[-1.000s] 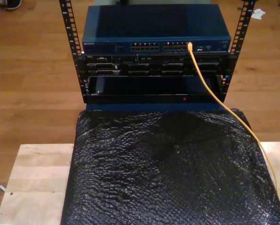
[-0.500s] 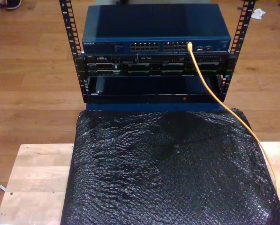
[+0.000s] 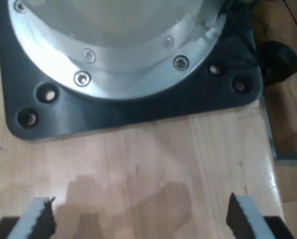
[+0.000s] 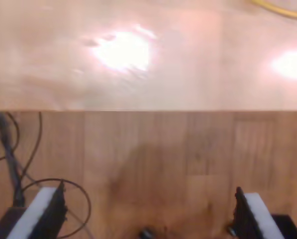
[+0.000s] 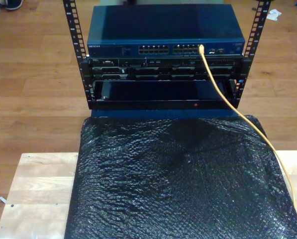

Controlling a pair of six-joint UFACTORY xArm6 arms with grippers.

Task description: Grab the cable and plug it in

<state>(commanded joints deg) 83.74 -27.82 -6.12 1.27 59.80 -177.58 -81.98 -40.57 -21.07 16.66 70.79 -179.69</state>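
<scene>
Exterior view: thin yellow-orange cable (image 5: 223, 94) plugged into far blue network switch (image 5: 163, 30), trailing right over black bubble-wrap sheet (image 5: 178, 184). First gripper (image 3: 138, 219), second gripper (image 4: 148, 211): jaws apart, empty.

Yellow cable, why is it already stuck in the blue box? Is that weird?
A bit odd: the long thin yellow-orange cable already sits in a port of the blue network switch, and both end effectors are open, holding nothing.
</scene>
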